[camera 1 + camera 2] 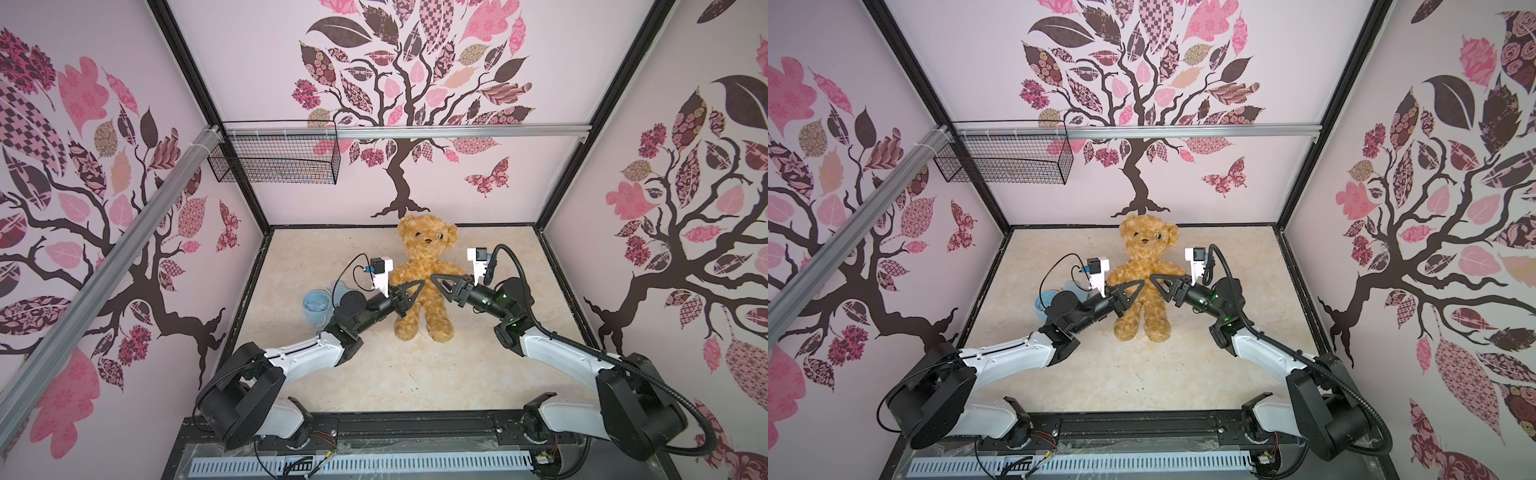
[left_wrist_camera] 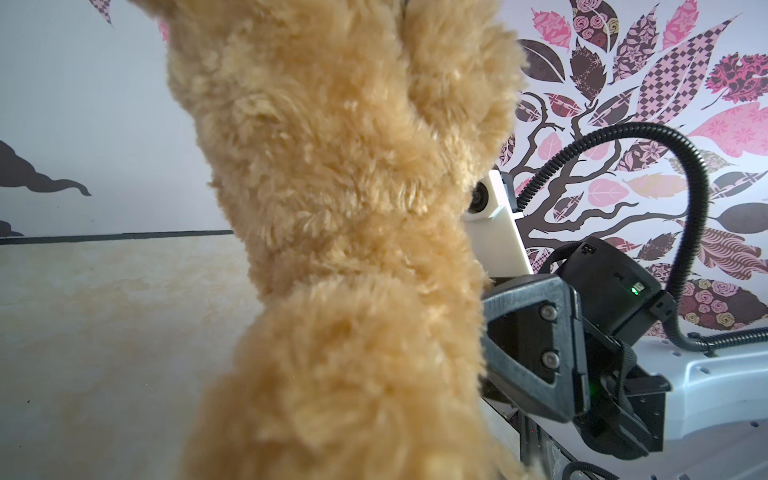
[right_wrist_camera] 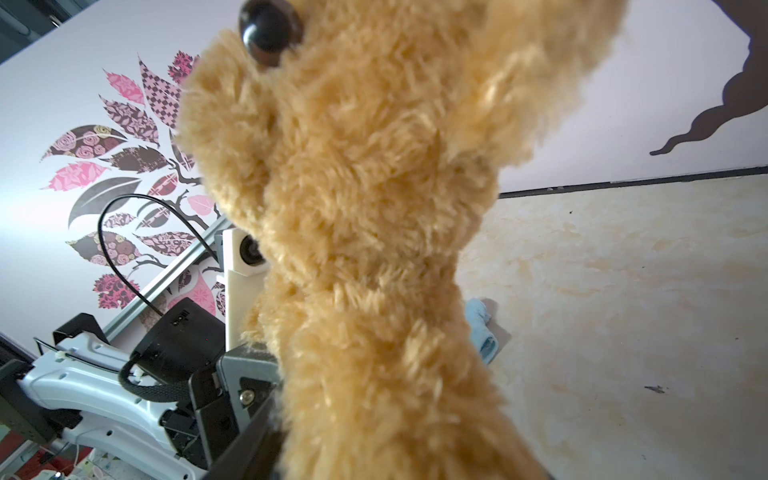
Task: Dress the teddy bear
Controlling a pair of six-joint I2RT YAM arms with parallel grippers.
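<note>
Two end effectors are levelled inward, elbows bent, at the upright teddy bear [image 1: 424, 259]: at its flank the left end effector [image 1: 412, 295] is opening; the right end effector's [image 1: 441, 289] state cannot be told.

Pink walls [image 1: 266, 83] with tree decals [image 1: 401, 174] enclose a beige marbled floor [image 1: 415, 374] and wire basket [image 1: 274, 162].

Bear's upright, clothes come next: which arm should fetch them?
Probably left: the light blue garment lies close behind the left gripper, while the teddy bear stands between it and the right gripper.
</note>
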